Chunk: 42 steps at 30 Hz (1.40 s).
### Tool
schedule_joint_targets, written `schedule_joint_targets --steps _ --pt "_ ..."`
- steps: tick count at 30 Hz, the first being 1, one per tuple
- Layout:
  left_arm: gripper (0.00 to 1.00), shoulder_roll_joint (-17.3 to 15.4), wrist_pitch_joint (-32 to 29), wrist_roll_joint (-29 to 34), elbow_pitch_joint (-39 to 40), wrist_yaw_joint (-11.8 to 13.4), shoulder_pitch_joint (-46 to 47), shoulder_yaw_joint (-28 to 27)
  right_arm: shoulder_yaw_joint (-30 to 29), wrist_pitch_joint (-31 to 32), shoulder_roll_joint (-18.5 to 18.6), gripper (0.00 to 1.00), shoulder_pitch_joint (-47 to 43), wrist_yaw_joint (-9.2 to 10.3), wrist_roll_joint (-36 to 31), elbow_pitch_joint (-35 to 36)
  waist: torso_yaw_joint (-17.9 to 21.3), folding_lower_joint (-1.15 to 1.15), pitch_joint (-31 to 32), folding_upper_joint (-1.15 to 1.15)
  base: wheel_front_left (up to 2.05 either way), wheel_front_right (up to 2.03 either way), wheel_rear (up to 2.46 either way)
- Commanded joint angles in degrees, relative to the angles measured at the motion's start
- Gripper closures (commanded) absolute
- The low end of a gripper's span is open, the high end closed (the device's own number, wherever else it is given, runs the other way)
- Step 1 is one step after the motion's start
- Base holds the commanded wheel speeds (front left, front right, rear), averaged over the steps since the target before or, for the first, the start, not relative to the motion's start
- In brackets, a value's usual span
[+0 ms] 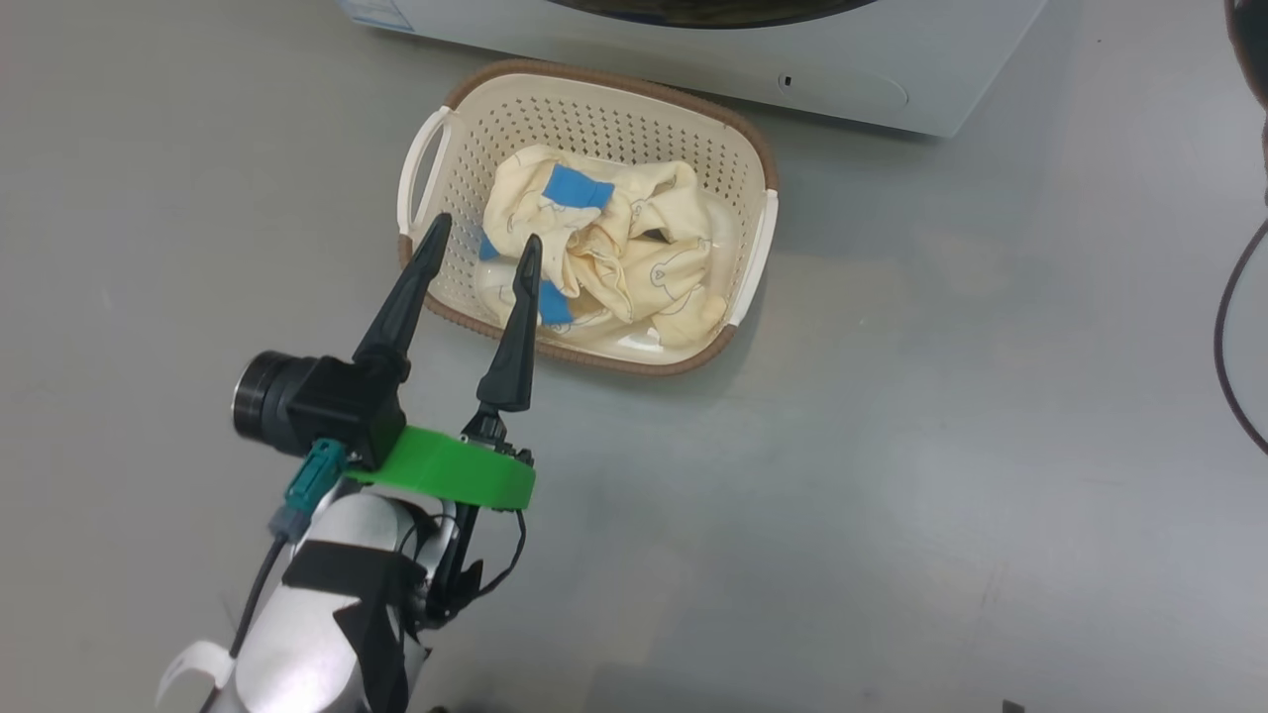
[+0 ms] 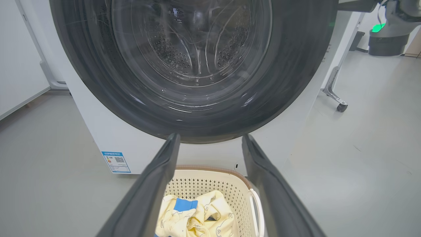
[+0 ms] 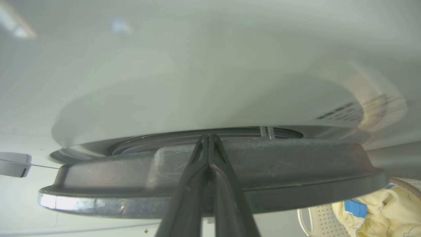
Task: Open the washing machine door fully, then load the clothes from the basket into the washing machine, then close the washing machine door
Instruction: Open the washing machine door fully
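Observation:
The cream basket [image 1: 634,362] stands on the grey floor just in front of the white washing machine [image 1: 892,59], with crumpled cream-yellow clothes [image 1: 614,248] with blue patches inside. My left gripper [image 1: 486,231] hangs open over the basket's near-left rim, holding nothing. In the left wrist view it [image 2: 211,138] points at the black-rimmed washing machine door [image 2: 197,123], above the basket [image 2: 210,184] and clothes [image 2: 197,217]. My right gripper [image 3: 209,136] is shut, its tips against the edge of the door [image 3: 296,171], which looks slightly off the machine front [image 3: 197,65].
A blue sticker [image 2: 115,162] marks the machine's lower left corner. A wheeled metal leg [image 2: 335,95] stands on the floor to the machine's right. A dark cable [image 1: 1228,337] hangs at the right edge. Open grey floor [image 1: 892,495] lies around the basket.

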<state>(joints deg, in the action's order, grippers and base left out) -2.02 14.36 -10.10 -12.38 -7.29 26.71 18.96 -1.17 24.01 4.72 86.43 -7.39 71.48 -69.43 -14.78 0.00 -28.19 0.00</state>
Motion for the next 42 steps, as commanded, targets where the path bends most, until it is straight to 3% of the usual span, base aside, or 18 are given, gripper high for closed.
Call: schedule_joint_targets --steps 1,20,42 --pt "0.00 -0.91 0.63 -0.02 2.10 -0.14 1.09 -1.49 0.67 0.81 -1.84 1.00 2.83 -0.10 -0.36 1.46 -0.03 0.00 -0.06 0.00 0.00 0.00 0.00" --pt "0.00 -0.87 0.63 -1.10 2.03 0.72 1.01 -1.99 6.53 12.17 -1.84 1.00 -0.42 -0.10 2.84 4.80 0.42 0.00 0.08 0.00 0.00 0.00 0.00" --pt "0.00 -0.86 0.63 -1.33 -0.02 1.04 -0.99 -3.27 14.54 23.67 -1.84 1.00 -18.53 -0.10 15.12 24.46 0.84 0.00 4.66 0.00 0.00 0.00 0.00"
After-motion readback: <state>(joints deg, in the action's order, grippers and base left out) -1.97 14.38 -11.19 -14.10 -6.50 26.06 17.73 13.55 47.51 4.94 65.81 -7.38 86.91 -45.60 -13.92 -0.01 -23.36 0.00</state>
